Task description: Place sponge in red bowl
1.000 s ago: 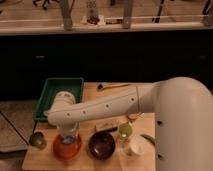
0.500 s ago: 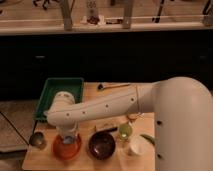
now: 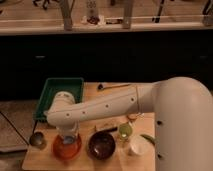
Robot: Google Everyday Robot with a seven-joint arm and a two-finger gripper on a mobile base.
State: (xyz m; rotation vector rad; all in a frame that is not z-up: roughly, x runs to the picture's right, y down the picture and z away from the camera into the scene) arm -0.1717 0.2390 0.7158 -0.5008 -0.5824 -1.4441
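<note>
The red bowl (image 3: pixel 66 150) sits near the front left corner of the wooden table. A small patch of blue, the sponge (image 3: pixel 68 141), shows just above the bowl's middle, under the end of my arm. My gripper (image 3: pixel 67 136) hangs directly over the bowl, mostly hidden by the white wrist. I cannot tell whether the sponge rests in the bowl or is held.
A green tray (image 3: pixel 50 95) stands behind the bowl at the table's left. A dark brown bowl (image 3: pixel 102 145), a green-topped jar (image 3: pixel 125 131) and a white cup (image 3: pixel 136 148) stand to the right. A small metal cup (image 3: pixel 36 139) is at the left edge, a long spoon (image 3: pixel 113 86) at the back.
</note>
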